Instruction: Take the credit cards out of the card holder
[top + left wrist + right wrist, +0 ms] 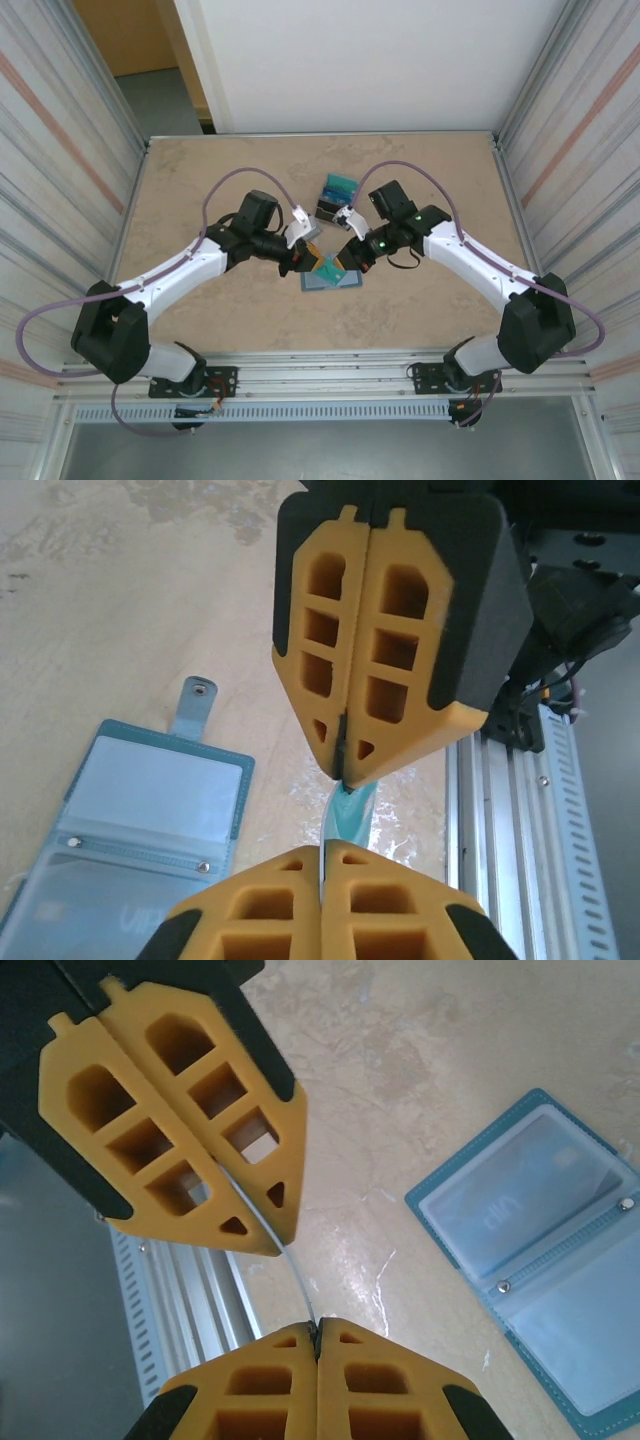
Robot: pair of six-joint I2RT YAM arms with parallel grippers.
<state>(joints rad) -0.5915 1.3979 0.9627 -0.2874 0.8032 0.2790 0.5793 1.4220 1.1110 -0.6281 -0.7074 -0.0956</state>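
Observation:
The slate-blue card holder (345, 283) lies open and flat on the table; its pale slots show in the left wrist view (140, 810) and in the right wrist view (545, 1245). Well above it a teal credit card (327, 268) is held from both ends. My left gripper (311, 262) is shut on one end (322, 852) and my right gripper (343, 260) is shut on the other (318, 1328). The card (352, 805) appears edge-on and slightly bowed (296, 1272) between the two pairs of orange fingers. A card with "VIP" print still sits in a slot (520, 1210).
A small dark boxy tray (328, 211) stands behind the grippers with teal cards (341, 186) resting in it. Metal rails (520, 830) run along the near table edge. Corrugated walls flank the table on both sides.

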